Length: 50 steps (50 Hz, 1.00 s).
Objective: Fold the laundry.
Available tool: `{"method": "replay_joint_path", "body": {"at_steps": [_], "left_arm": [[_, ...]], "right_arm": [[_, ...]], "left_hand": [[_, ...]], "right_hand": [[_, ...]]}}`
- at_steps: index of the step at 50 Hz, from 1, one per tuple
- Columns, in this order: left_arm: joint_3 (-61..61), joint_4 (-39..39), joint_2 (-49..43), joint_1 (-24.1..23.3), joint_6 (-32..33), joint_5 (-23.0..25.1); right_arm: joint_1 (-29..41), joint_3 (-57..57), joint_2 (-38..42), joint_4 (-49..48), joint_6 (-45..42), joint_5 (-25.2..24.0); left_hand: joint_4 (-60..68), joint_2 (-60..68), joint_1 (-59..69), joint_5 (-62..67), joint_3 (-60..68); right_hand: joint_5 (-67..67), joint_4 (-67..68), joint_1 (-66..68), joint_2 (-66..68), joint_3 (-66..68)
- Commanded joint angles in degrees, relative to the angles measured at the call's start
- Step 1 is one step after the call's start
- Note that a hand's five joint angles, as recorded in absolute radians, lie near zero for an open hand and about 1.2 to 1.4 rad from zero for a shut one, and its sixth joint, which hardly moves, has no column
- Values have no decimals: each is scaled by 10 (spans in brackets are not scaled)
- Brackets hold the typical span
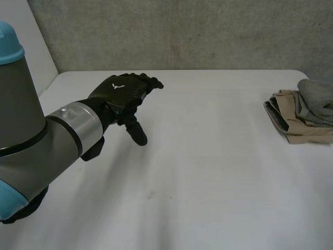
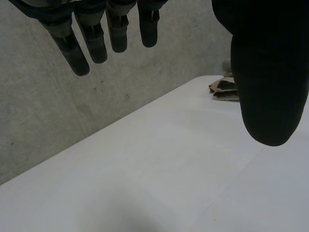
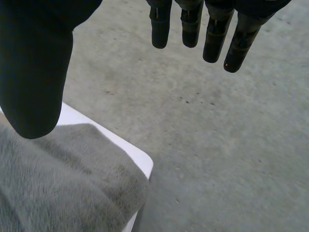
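White counter [image 1: 208,172] against a grey concrete wall [image 1: 182,31].

1. Locate the laundry [image 1: 302,119] at the right edge of the head view, at middle height. Identify a small stack: a grey cloth [image 1: 317,99] on top of a folded tan garment [image 1: 307,134]. Note its position close to the counter's far right corner, well apart from the bare middle.
2. Treat both pieces as light, soft and limp. Expect sagging and draping once lifted, with no stiffness to keep a shape. Rate as neither fragile nor slippery. Allow for the grey cloth, fleecy in look, being the thicker piece and clinging somewhat to the garment beneath.
3. Take hold at a corner or along a free edge with a pinch, not at the bunched middle. Lift the top piece alone, then spread on the bare part of the counter.
4. Check the right hand [image 3: 36,72]: above the grey cloth at the counter's corner, thumb and fingers straight and apart, nothing held.
5. Check the left hand [image 1: 122,94]: upper left of the head view, over bare counter, fingers relaxed and nearly straight, nothing held, well apart from the stack.
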Motion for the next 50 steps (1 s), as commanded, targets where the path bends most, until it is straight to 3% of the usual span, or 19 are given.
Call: {"method": "replay_joint_path", "body": {"at_steps": [1, 14, 23, 28, 38, 50], "left_arm": [[5, 1, 5, 2, 0, -1], [24, 2, 29, 25, -3, -7], [3, 3, 39, 60, -3, -51], [-2, 3, 39, 71, -5, -55], [-30, 11, 45, 81, -7, -73], [-40, 36, 56, 78, -14, -75]], "right_arm": [[91, -102, 1, 87, -2, 175], [349, -105, -90, 98, 3, 331], [524, 58, -147, 90, 3, 427], [561, 161, -174, 50, 6, 441], [567, 330, -251, -65, 16, 442], [568, 351, -266, -75, 22, 445]], "left_hand": [[-12, -12, -8, -21, -15], [-15, -16, -12, -24, -19], [-16, -16, -12, -25, -19], [-16, -16, -12, -25, -19], [-16, -16, -12, -25, -19], [-16, -16, -12, -25, -19]], "right_hand": [[-36, -32, -17, -25, -20], [-36, -32, -17, -25, -20], [-36, -32, -17, -25, -20], [-36, -32, -17, -25, -20], [-36, -32, -17, -25, -20], [-36, -32, -17, -25, -20]]}}
